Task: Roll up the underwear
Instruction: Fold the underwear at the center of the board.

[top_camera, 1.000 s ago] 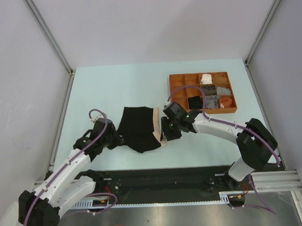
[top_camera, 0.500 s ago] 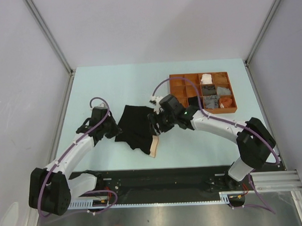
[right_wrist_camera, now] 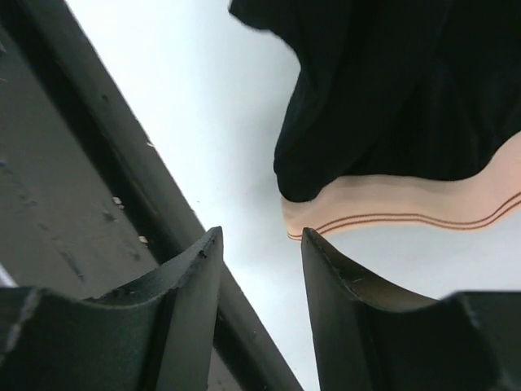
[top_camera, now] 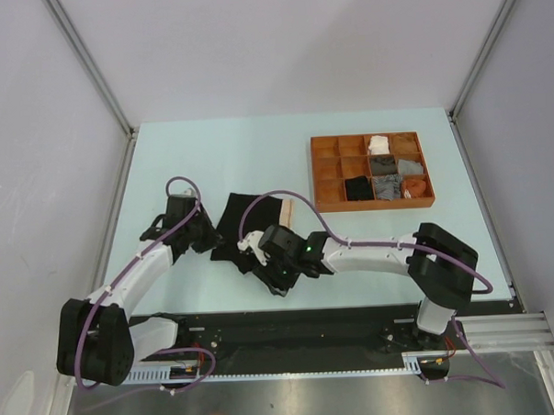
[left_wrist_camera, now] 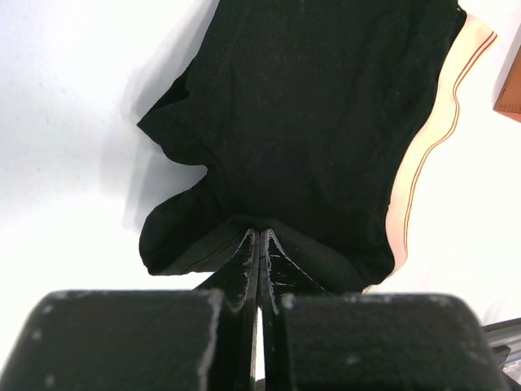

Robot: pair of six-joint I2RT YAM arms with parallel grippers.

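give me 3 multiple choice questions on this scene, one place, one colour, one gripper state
1. In the top view, the tray lies where from the black brief? A) right and farther back B) left C) under it
2. The brief's waistband is: A) blue B) beige C) green
3. The right gripper is: A) shut on the brief B) shut on the tray C) open, empty
1 A: the tray sits toward the far right, apart from the cloth. 2 B: a beige band edges the black cloth. 3 C: its jaws stand apart, gripping nothing.
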